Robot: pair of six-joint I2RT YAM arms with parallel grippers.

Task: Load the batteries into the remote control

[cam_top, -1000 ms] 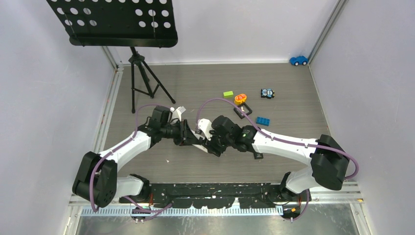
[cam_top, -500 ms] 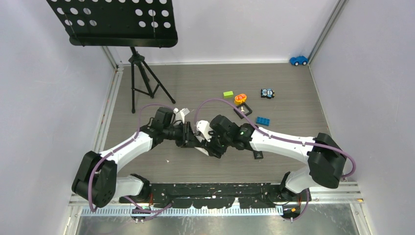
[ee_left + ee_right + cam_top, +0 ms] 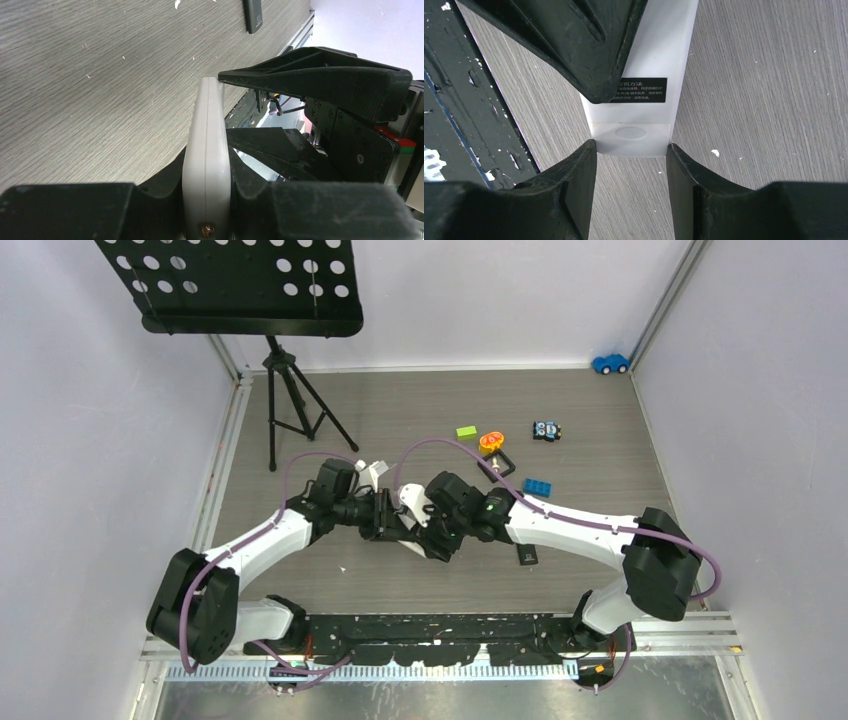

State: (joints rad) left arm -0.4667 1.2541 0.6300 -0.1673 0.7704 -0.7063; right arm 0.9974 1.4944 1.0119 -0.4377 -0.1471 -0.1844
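Observation:
A white remote [image 3: 206, 150] is held above the wooden floor between the two arms. My left gripper [image 3: 384, 519] is shut on its flat faces, so it shows edge-on in the left wrist view. My right gripper [image 3: 428, 537] meets it from the other side. In the right wrist view the fingertips [image 3: 586, 155] press both side edges of the remote's end [image 3: 644, 60], which carries a black label. No batteries show in any view.
A small dark flat piece [image 3: 526, 556] lies on the floor right of the grippers. A green brick [image 3: 466, 432], an orange toy [image 3: 491, 441], a blue brick [image 3: 537, 486] and a small toy car [image 3: 546, 430] lie farther back. A music stand's tripod [image 3: 290, 400] stands back left.
The right arm has edged a little to the left, closer onto the remote. The left arm has hardly moved.

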